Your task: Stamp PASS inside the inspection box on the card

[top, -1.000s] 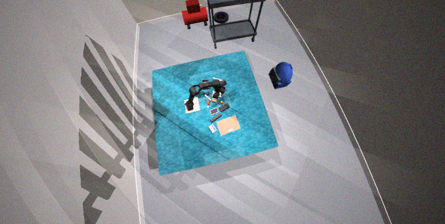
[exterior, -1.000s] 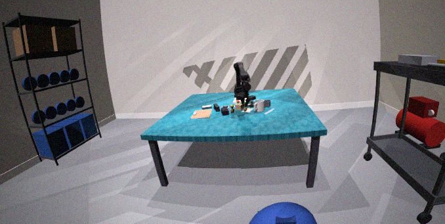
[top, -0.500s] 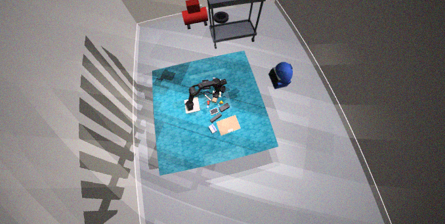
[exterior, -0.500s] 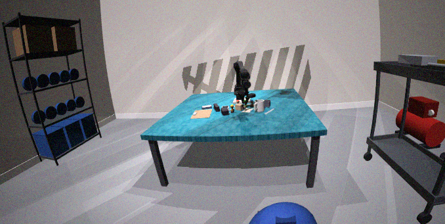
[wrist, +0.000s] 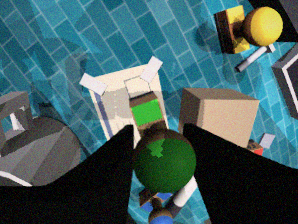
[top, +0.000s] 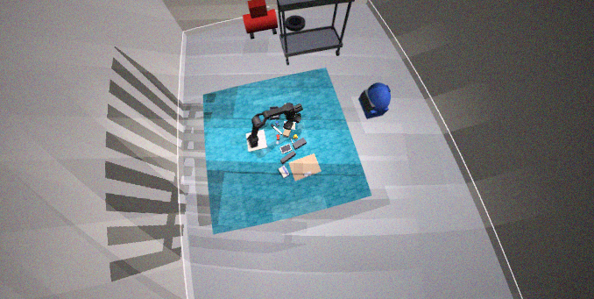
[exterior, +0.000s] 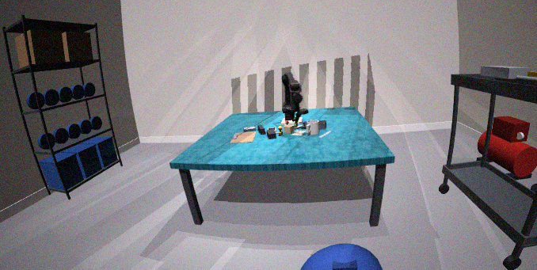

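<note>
The green-knobbed stamp (exterior: 295, 118) (wrist: 165, 162) is above the card (top: 293, 125) (exterior: 298, 133) (wrist: 109, 112), pinched in the tool (top: 289, 125) (exterior: 296, 122) (wrist: 158, 131); contact is unclear. Its block covers part of the outlined box (wrist: 137, 86), so pressing off-centre could push the print over the line. Slip in the grip could smear it; poor inking could leave it faint. The grey mug (exterior: 314, 127) (wrist: 42, 152) stands beside the card, contents indiscernible. Farther along the bench (top: 236, 201) (exterior: 277, 154) (wrist: 45, 25), the pale-rimmed pad (top: 286, 148) holds a dark surface.
</note>
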